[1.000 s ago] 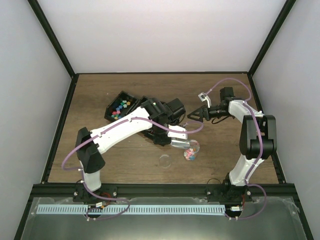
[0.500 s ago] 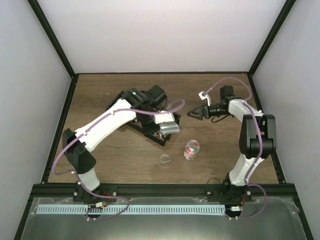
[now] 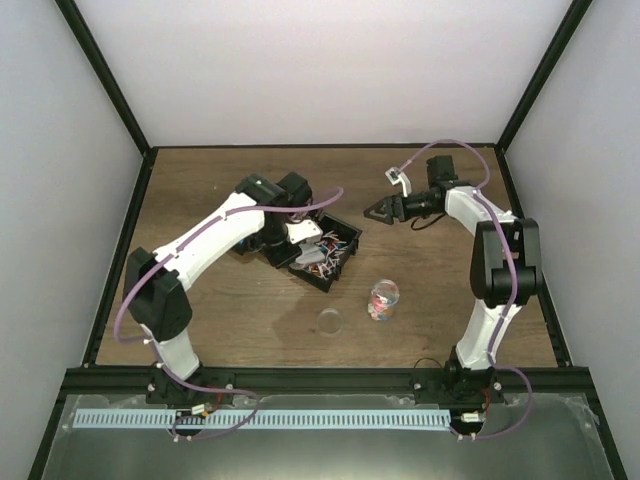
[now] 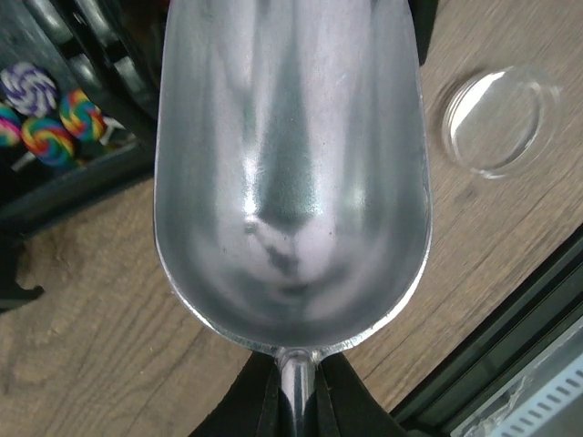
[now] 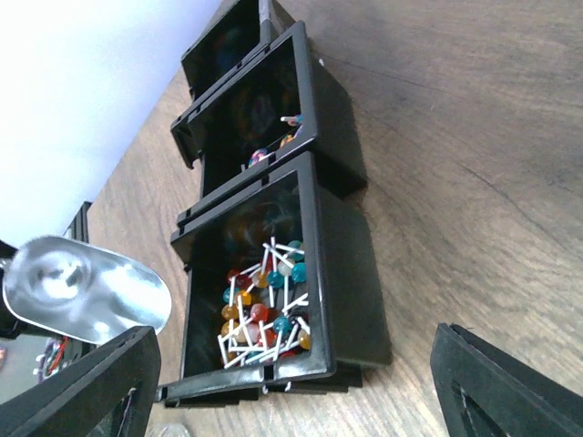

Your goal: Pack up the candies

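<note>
A small clear jar (image 3: 382, 298) holds pink, red and white candies (image 3: 380, 303). My left gripper (image 4: 296, 396) is shut on the handle of the silver scoop (image 4: 291, 173), which is empty. In the top view the scoop (image 3: 303, 233) is over the row of black bins (image 3: 345, 245). The right wrist view shows the scoop (image 5: 86, 291) beside the near bin of ball lollipops (image 5: 264, 314). A few coloured pieces (image 5: 273, 146) show in the middle bin. The bright cube pieces are hidden under the left arm. My right gripper (image 3: 380, 210) is open and empty, right of the bins.
The jar's clear lid (image 3: 329, 320) lies on the wood in front of the bins and also shows in the left wrist view (image 4: 496, 118). Swirl lollipops (image 4: 50, 127) lie in a black bin. The black frame edge (image 4: 547, 309) runs close by.
My left arm has swung the scoop from over the jar back left to the bins. My right gripper has moved a little left and toward the back.
</note>
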`<action>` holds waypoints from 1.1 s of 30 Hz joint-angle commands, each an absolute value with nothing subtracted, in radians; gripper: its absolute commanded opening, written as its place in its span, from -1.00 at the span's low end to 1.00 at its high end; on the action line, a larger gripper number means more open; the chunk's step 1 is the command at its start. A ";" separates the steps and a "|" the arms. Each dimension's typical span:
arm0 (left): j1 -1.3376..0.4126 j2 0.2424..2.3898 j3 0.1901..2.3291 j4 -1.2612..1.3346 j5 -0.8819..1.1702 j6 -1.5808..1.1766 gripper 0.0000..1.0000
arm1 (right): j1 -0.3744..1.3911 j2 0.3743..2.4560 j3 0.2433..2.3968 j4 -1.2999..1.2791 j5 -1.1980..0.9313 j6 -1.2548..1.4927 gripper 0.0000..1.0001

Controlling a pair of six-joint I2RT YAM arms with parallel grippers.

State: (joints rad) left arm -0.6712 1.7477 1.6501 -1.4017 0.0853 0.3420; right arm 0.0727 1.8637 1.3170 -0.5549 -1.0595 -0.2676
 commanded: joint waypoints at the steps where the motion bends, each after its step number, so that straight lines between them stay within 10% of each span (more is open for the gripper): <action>1: -0.672 1.800 1.613 -1.416 0.047 0.304 -0.92 | 0.103 1.896 1.392 -0.540 -0.993 -0.233 0.67; 18: -0.700 1.990 1.734 -1.416 0.002 0.237 -0.92 | 0.178 1.994 1.508 -0.558 -0.944 -0.215 0.43; 33: -0.706 2.115 1.830 -1.413 -0.001 0.219 -0.92 | 0.201 2.033 1.499 -0.548 -0.984 -0.212 -0.18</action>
